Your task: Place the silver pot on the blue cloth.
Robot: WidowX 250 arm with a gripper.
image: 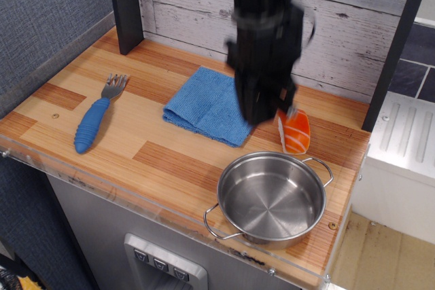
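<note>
The silver pot (270, 200) stands upright on the wooden counter at the front right, close to the front edge, with its two wire handles at front left and back right. The blue cloth (204, 103) lies flat at the middle back, apart from the pot. My gripper (264, 115) is raised above the counter between the cloth's right edge and the pot's back rim. It is blurred by motion, holds nothing, and its jaws are nearly closed. It touches neither the pot nor the cloth.
An orange-and-white salmon piece (297, 134) lies just behind the pot, right of the cloth. A blue-handled fork (95, 119) lies at the left. A dark post (126, 5) stands at the back left. The counter's front edge has a clear lip (136, 202).
</note>
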